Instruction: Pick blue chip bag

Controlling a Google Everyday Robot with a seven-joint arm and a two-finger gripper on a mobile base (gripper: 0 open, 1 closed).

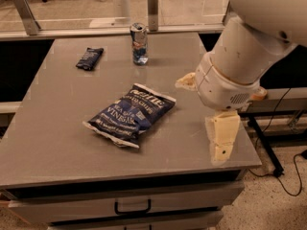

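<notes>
Drawer handle (133,207) at the near front of the grey table (57,143). The gripper (221,138) hangs over the table's near right corner; its jaws are fully open. The blue chip bag (130,115) lies flat mid-table, left of the gripper and apart from it. Beyond stand a drink can (139,43) and, further left, a small dark packet (89,58).
</notes>
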